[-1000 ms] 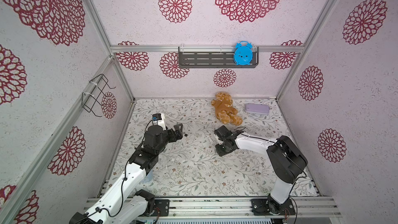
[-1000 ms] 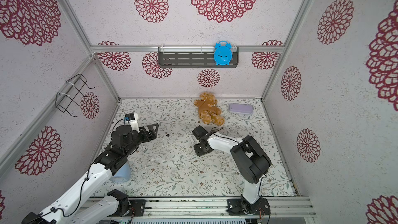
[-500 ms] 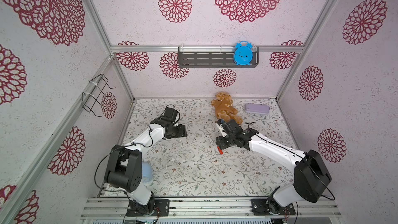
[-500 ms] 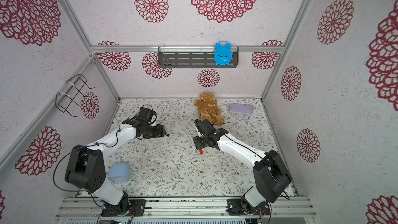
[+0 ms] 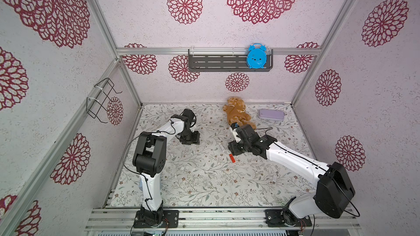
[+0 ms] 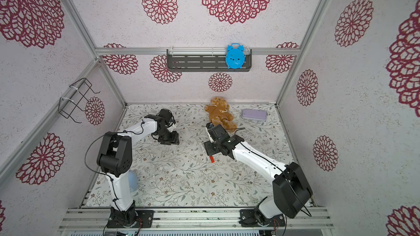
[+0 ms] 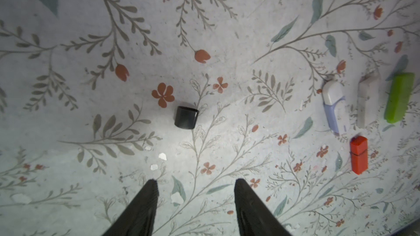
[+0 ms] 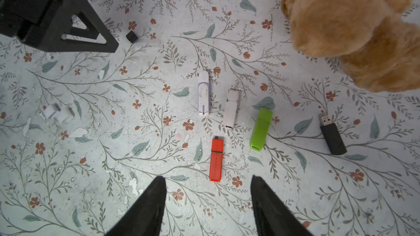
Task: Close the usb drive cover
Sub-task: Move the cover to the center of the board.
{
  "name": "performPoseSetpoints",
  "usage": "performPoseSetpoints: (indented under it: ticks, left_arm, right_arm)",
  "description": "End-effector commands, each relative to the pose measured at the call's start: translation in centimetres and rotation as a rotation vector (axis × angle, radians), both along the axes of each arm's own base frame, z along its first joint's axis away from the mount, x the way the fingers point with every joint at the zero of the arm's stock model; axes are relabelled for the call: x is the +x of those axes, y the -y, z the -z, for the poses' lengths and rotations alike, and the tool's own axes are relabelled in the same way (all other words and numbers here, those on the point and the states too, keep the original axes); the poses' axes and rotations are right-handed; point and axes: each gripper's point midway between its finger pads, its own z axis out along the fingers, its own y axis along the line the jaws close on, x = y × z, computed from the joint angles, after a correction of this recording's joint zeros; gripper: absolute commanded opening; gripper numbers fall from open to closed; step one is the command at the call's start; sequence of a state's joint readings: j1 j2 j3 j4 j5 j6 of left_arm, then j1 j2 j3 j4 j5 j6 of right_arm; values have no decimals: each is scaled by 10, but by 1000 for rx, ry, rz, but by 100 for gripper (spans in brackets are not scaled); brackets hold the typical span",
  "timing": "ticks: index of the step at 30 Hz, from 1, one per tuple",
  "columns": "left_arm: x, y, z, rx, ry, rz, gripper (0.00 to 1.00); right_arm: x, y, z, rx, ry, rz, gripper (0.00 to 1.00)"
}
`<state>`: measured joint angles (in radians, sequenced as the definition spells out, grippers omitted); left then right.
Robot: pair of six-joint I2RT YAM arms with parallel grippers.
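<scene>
A small black cap (image 7: 186,117) lies alone on the floral table just ahead of my left gripper (image 7: 196,181), which is open and empty. The same cap (image 8: 132,36) lies beside a left finger (image 8: 63,5) in the right wrist view. A black usb drive (image 8: 333,137) with its metal plug bare lies far from it, near the teddy bear. My right gripper (image 8: 208,178) is open and empty, just behind a red drive (image 8: 216,160) with its cap on. In both top views the left gripper (image 5: 189,137) hangs low over the table and the right gripper (image 6: 210,149) hangs higher.
A lilac-white drive (image 8: 203,93), a white drive (image 8: 232,108) and a green drive (image 8: 261,128) lie in a row. Two loose white caps (image 8: 56,112) lie apart. A teddy bear (image 5: 237,114) and a lilac case (image 5: 271,114) sit at the back. A blue clock (image 5: 256,56) stands on the wall shelf.
The right jaws have opened wider, and the red drive now lies on the table in front of them. The left arm has come down towards the table, and its jaws have narrowed.
</scene>
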<state>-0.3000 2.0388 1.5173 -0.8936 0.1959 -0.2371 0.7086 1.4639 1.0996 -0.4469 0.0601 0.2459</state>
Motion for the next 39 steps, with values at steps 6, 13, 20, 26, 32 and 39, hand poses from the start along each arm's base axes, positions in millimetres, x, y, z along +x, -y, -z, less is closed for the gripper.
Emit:
performPoseSetpoints:
  ticks: [6,13,20,26,32,39]
  left_arm:
    - [16,-3,13,48,-15,51,54]
    - [27,-1,19,77,-8,75,50]
    - [29,4,26,107,-6,123,48]
    - [27,13,30,117,-7,153,47]
    - [26,12,36,133,-16,166,41]
    - [25,11,40,143,-23,181,36]
  right_arm:
    - [7,4,-10,-6,40,11,64]
    - [7,2,-4,-13,20,10,64]
    - [7,2,1,-25,6,9,64]
    - [6,1,3,-29,-2,7,65]
    - [5,3,7,-40,-14,8,65]
    - [6,2,9,-43,-22,6,65]
